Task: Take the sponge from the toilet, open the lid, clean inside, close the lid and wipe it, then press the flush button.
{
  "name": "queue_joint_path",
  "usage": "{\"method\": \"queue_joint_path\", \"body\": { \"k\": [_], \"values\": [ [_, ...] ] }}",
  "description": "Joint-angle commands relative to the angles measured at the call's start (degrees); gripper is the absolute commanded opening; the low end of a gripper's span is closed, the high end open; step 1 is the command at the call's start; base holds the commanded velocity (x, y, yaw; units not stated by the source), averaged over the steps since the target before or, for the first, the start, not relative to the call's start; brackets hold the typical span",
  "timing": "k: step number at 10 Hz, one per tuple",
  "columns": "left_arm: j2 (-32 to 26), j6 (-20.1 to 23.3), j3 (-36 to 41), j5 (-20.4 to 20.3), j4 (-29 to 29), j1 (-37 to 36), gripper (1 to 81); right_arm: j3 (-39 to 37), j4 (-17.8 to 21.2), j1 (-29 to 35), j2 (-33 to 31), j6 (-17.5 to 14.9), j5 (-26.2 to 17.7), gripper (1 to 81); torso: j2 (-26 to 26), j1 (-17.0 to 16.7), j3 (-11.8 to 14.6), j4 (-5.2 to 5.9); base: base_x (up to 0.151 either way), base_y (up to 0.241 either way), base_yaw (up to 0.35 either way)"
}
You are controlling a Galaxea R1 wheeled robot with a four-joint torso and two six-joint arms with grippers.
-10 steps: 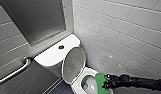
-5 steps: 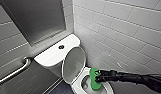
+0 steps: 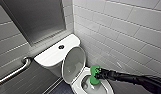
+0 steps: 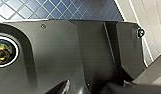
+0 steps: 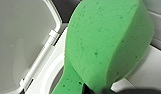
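Observation:
The white toilet [image 3: 76, 84] stands in the corner with its lid [image 3: 73, 63] raised against the tank. My right gripper [image 3: 99, 74] reaches in from the right, shut on the green sponge [image 3: 94, 75]. The sponge hangs on edge over the bowl's far rim and dips inside. Seen from the right wrist, the sponge [image 5: 106, 45] looms large beside the upright lid [image 5: 21, 37] and the seat ring [image 5: 47, 73]. The dark round flush button [image 3: 61, 46] sits in the middle of the tank top.
A metal grab bar [image 3: 18, 70] runs along the tiled wall left of the tank. White tiled walls close in behind and to the right of the toilet. The left wrist view looks past the robot's dark body to a blue tiled floor [image 4: 58, 10].
My right gripper has carried the sponge a little way up toward the back of the bowl. The lid has stayed raised.

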Motion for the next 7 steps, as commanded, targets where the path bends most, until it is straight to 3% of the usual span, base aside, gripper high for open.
{"method": "queue_joint_path", "body": {
  "k": [1,3,6,7],
  "values": [
    [-0.69,0.14,0.9,3.93,0.38,-0.7,81.1,-5.01,-1.77,7.38,4.06,0.91,7.03,1.0,-0.02,0.0,0.0,0.0,0.0,0.0,0.0],
    [-0.61,0.14,0.9,3.93,0.29,-0.53,81.1,-9.05,-1.77,5.63,6.87,0.91,8.78,1.0,0.0,0.0,0.0,0.0,0.0,0.0,0.0],
    [-1.39,0.22,0.9,3.93,0.29,0.53,81.1,-16.32,-1.34,-1.4,8.64,1.52,16.13,1.0,0.0,0.0,0.0,0.0,0.0,0.0,0.0],
    [-1.57,0.22,0.9,3.93,0.29,0.62,81.1,-17.23,-0.72,-2.55,8.11,1.7,16.78,1.0,0.0,0.0,0.0,0.0,0.0,0.0,0.0]
  ]
}}
